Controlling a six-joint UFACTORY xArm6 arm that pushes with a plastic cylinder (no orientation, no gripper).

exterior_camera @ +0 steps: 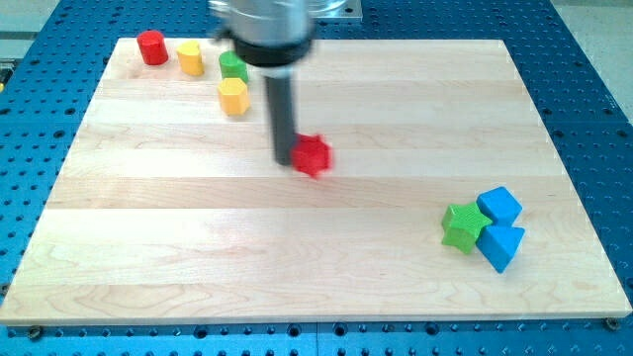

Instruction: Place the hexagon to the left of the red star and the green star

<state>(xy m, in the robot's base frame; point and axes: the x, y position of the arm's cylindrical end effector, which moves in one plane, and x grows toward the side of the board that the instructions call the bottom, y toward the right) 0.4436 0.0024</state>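
Observation:
The yellow hexagon [233, 96] lies near the view's top left of the wooden board [297, 267]. The red star [315, 155] lies near the middle of the board. The green star [461, 226] lies at the view's lower right. My tip [284, 161] is right against the red star's left side, below and to the right of the hexagon. The rod hides part of the star's left edge.
A red cylinder [150, 47], a yellow block [190, 58] and a green block [233, 66] stand along the top left edge, the green one just above the hexagon. A blue cube [499, 206] and a blue triangle [500, 246] touch the green star's right side.

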